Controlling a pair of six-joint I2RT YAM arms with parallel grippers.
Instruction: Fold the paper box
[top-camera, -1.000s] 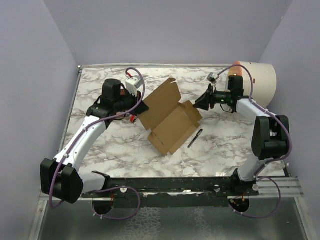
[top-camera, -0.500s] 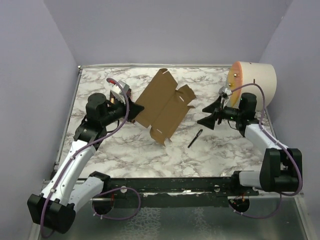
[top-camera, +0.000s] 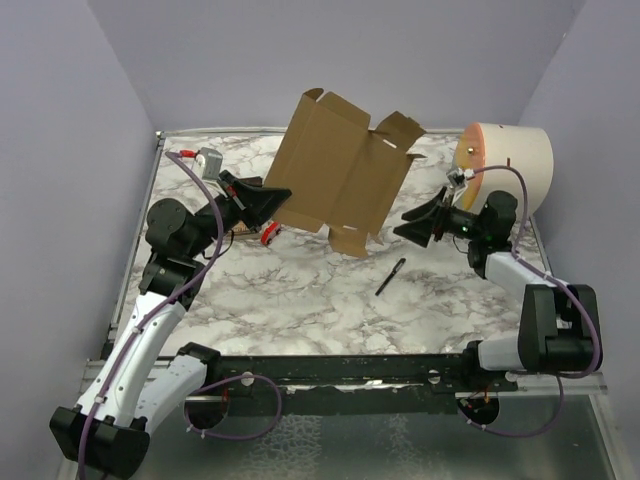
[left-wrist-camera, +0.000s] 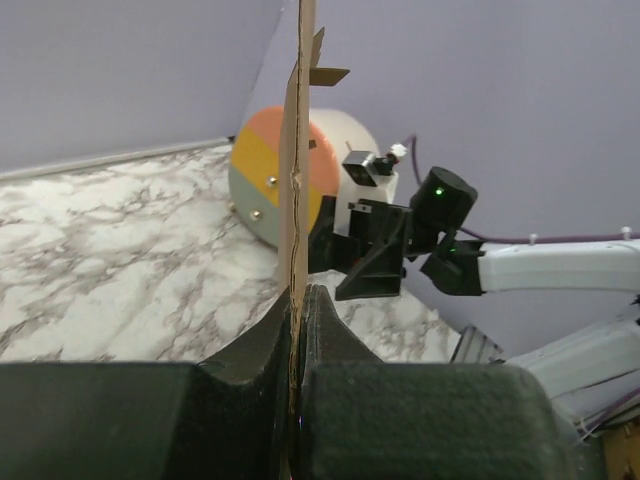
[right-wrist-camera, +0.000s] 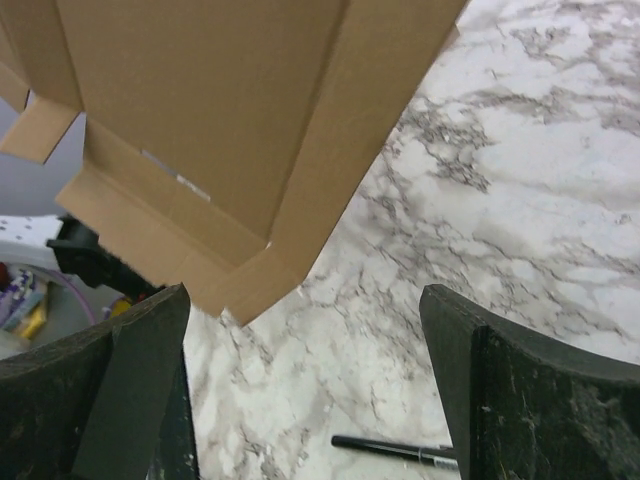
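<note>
Viewing left wrist: paper box (left-wrist-camera: 291, 150) edge-on, pinched in my left jaws; overhead shows unfolded brown sheet, flaps splayed, seemingly airborne. Right jaws gaping.

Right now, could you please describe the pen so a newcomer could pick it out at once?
On the marble table, look right of centre, between the raised paper box and the right arm. There the pen lies flat on the marble: a thin black stick, unlike the broad brown cardboard nearby and the big cream cylinder at the far right corner.
</note>
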